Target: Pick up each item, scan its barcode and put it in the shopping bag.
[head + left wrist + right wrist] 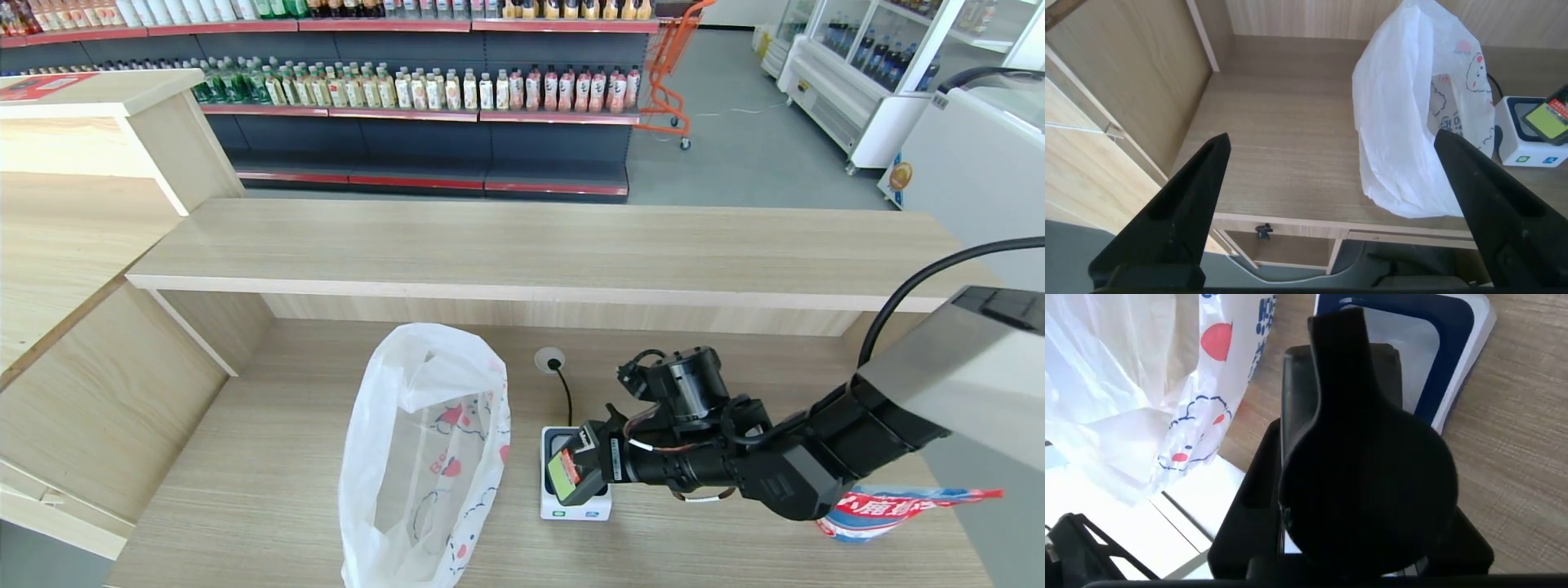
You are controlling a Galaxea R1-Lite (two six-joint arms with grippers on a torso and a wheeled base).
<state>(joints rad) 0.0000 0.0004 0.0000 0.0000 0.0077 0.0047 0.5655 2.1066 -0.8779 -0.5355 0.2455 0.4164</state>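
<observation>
Your right arm stretches low across the light wood-grain counter (269,490) from the right, right gripper (581,467) clamped on a small flat green-and-red packet (562,475) just above the boxy white scanner (575,511) beside the thin crinkled translucent shopping bag (424,457), while your left gripper (1331,139) hangs wide open with nothing in it near the counter's front edge.

Bright, even shop light, faint shadows, edges bowed.
</observation>
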